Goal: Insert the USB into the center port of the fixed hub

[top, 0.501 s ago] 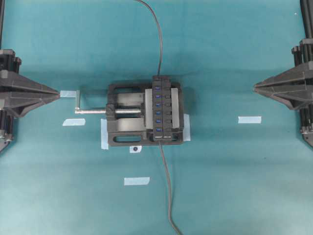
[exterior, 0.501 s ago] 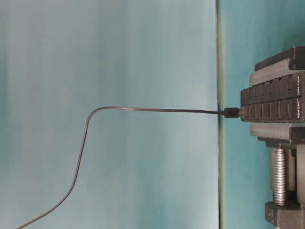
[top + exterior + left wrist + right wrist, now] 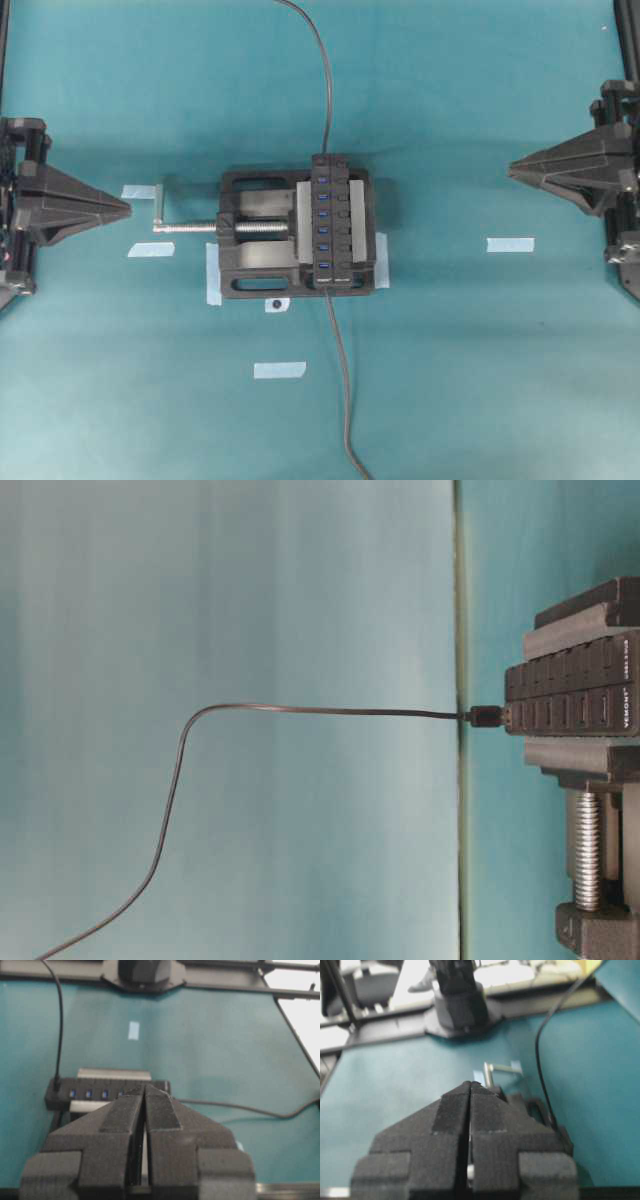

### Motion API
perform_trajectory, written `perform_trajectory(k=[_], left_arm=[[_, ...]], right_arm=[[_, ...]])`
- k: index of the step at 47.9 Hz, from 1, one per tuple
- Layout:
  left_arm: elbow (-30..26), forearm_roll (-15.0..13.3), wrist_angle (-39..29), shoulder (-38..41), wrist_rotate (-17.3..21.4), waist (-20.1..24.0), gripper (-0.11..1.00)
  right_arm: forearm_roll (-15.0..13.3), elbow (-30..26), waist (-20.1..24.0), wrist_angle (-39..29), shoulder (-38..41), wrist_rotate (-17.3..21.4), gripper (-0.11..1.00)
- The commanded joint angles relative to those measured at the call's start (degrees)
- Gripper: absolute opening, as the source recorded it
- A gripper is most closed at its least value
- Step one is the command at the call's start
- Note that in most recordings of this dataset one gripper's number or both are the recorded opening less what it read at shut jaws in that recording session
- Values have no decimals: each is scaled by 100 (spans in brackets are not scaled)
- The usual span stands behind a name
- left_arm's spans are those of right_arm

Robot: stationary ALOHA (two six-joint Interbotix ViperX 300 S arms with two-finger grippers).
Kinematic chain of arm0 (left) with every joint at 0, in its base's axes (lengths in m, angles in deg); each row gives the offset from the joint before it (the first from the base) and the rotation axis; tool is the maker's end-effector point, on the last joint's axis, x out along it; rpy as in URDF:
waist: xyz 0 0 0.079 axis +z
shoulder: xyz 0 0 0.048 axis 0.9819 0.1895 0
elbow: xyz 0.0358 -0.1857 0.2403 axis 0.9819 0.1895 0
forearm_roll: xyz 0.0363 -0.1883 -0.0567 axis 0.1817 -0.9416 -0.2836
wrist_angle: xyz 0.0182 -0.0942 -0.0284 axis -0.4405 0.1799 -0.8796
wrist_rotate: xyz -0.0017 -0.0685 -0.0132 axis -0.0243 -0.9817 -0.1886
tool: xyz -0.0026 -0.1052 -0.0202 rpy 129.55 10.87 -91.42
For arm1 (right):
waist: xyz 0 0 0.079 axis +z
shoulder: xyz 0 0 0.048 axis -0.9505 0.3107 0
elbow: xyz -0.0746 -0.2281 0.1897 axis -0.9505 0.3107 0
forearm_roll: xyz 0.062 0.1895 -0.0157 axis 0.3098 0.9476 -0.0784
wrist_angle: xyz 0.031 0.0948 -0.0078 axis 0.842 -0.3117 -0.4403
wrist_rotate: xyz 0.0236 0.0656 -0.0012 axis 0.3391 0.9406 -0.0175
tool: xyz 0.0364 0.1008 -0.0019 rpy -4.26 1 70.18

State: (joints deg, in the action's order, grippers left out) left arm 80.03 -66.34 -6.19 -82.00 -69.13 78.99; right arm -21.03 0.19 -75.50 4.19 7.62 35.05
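Teal cloth covers the table [image 3: 480,120], and at its middle we see a black vise [image 3: 250,240] with a silver screw [image 3: 190,227] clamping the fixed hub [image 3: 335,225], a long black bar with a row of blue ports. The center port [image 3: 323,223] sits open, with nothing plugged into it.

White lettering runs along the end face of the hub in the table-level view; we read it as something like "VEMONT", with a smaller line beside it too tiny to make out. No other view shows this writing.

From overhead, one grey cable [image 3: 325,90] meets the hub's far end and another cable [image 3: 342,380] trails off its near end toward the bottom edge. The table-level view alone shows a small black plug [image 3: 487,717] seated in the end of the hub. We cannot tell from any view which of the two cables carries the USB, nor find its loose plug.

Pale blue tape strips [image 3: 510,244] dot the cloth, seen best from above.

Our left gripper [image 3: 125,207] and right gripper [image 3: 512,170] hover well apart from the vise on either side. Each wrist view shows its padded jaws pressed together with nothing between them.
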Motion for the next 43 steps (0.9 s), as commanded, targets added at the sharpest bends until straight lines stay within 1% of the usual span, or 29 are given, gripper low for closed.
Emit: perform_trajectory(k=[1, 7, 14, 24, 33, 43], left_arm=[[-158, 0, -158, 26, -9, 18, 0], [-193, 0, -466, 26, -9, 9, 0], [-202, 0, -571, 18, -9, 18, 0], [-202, 9, -615, 35, -9, 9, 0], [-211, 9, -905, 35, -26, 9, 0], [-229, 9, -1099, 18, -26, 9, 0]], right_arm=[[9, -167, -158, -264, 79, 62, -1], [9, -360, -369, -729, 220, 70, -1], [0, -589, -466, -1327, 483, 53, -1], [-114, -949, -475, -1758, 1028, 53, -1], [-308, -1318, -519, -2232, 1564, 53, -1], [-334, -1670, -686, -2628, 2030, 53, -1]])
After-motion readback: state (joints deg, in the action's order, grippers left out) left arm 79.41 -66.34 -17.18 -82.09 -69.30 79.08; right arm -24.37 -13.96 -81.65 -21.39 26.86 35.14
